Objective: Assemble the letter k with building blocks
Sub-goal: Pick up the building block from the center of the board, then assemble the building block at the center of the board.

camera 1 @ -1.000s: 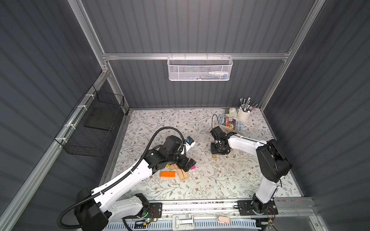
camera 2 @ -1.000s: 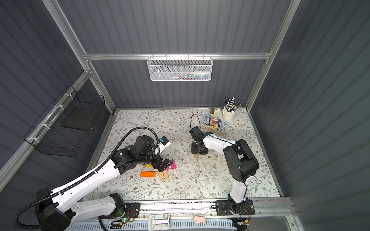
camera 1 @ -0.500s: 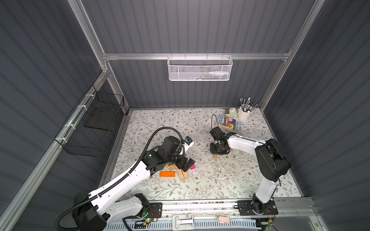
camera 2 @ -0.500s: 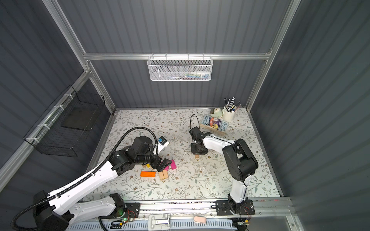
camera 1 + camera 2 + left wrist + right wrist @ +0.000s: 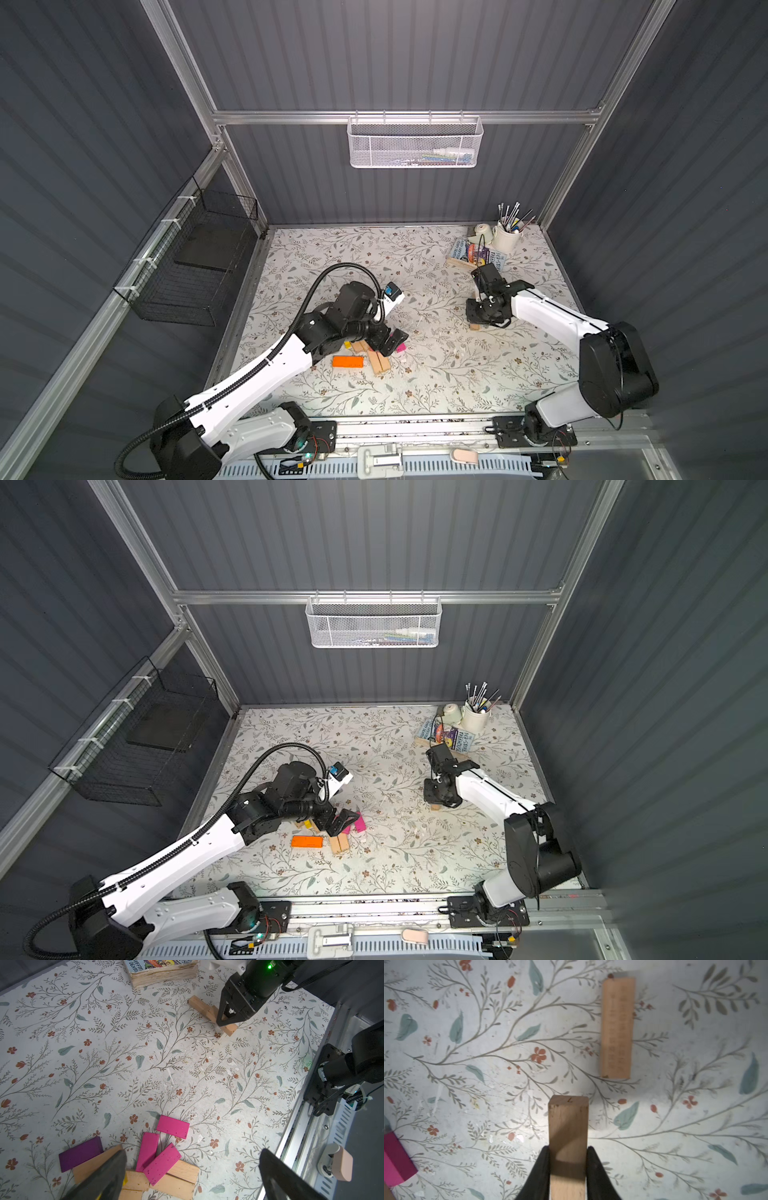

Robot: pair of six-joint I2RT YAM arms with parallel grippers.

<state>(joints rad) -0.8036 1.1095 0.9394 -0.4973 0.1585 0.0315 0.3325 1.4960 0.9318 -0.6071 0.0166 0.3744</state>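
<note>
Status: right tool (image 5: 568,1150) is clenched on a plain tan block (image 5: 568,1124), gripping its long sides. One end sticks out past the fingertips (image 5: 542,1163), and the end face carries a small pen mark. Can't tell whether that block rests on the surface (image 5: 440,374) or sits just off it.

A second tan block (image 5: 616,1028) lies flat on the surface, parallel to the held one. It is offset sideways and further out, with a clear gap between them. Left wrist view shows the same pair at the right tool (image 5: 226,1020), near a stack of books (image 5: 164,974).

Left tool (image 5: 193,1152) is released, jaws spread wide, gripping nothing. It hangs over the block pile.

Pile, in that view:
- Three magenta blocks (image 5: 173,1126): one lies alone, two overlap.
- The purple block (image 5: 81,1153) lies against a tan bar (image 5: 97,1162).
- More tan bars (image 5: 180,1180) lie under the magenta ones.
- The yellow block (image 5: 124,1180) is mostly hidden behind a finger.

In both top views the orange block (image 5: 348,362) lies flat beside the pile, on the side toward the arm bases. A tan pair (image 5: 380,363) lies side by side next to it. The pile is left of centre on the surface. It is well apart from the right tool's two blocks, which are right of centre, nearer the wooden tray (image 5: 459,262) at the back.
</note>
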